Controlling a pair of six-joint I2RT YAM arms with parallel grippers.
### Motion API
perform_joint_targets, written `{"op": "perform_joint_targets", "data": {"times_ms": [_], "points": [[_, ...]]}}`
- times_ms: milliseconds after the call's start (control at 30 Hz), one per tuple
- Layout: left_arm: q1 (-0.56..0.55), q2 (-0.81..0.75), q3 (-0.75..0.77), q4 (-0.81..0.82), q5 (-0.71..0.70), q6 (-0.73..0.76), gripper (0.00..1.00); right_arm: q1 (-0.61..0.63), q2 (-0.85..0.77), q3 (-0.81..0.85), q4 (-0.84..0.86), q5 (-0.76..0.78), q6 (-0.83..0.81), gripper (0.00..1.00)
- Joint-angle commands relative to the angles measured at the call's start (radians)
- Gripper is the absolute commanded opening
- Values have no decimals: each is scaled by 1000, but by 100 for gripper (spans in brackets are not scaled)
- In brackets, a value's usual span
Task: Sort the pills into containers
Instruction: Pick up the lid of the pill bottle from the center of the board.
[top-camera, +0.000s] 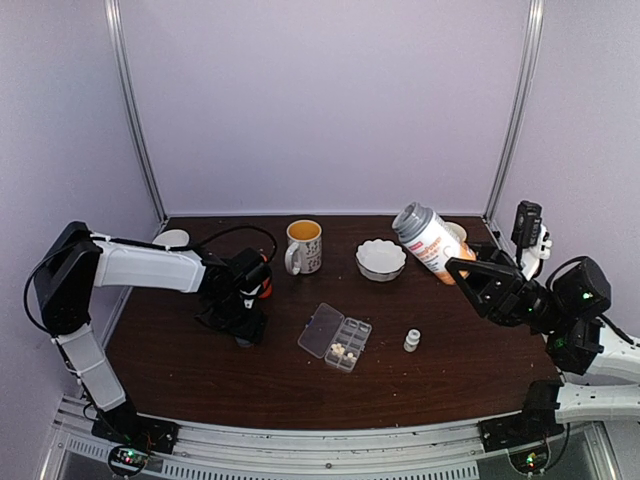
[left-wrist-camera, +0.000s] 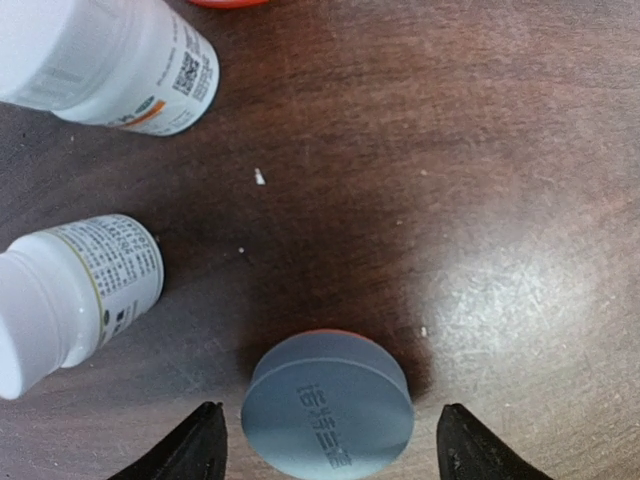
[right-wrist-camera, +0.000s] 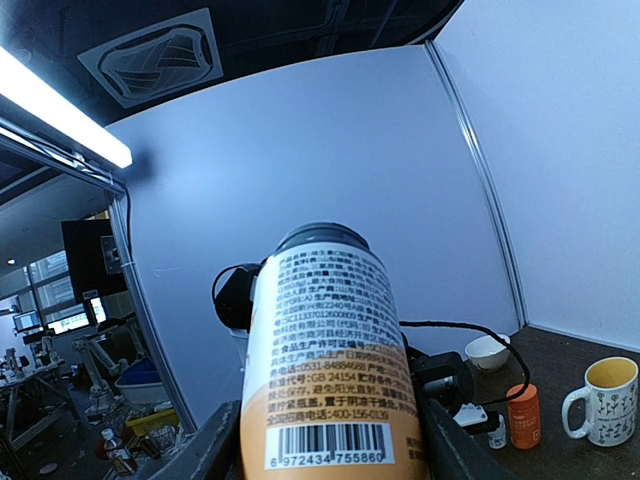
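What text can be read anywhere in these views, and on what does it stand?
"6 972434 755860": under the barcode on the orange plastic bottle, right wrist view.
"GB 24154": same label.
"400-156-0139": same label.
The label's other print: too small to read.
Raised characters on the round grey cap: not legible.
Print on the two white plastic bottles: too small.

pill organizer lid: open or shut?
Open. The clear rectangular plastic organizer box has its transparent lid folded out flat beside it; whitish pills sit exposed inside.
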Motion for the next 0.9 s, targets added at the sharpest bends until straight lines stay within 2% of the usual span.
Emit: {"op": "perform_joint_targets", "data": {"times_ms": [0,133,267,500,667,867], "points": [[15,31,0,29,1,18,75,3,-5,-18,45,-2,17,0],[23,45,-4,41,10,24,74,3,3,-21,49,-4,25,0],[26,55,-5,51,20,23,67,3,8,-19,50,-6,30,0],[26,34,27,-2,12,40,38,3,16,-25,49,2,36,0],[26,-66,92,-99,50,74,37,3,36,-23,36,-12,30,0],[26,-249,269,-138,301,101,38,5,80,-18,37,-12,0,0]]}}
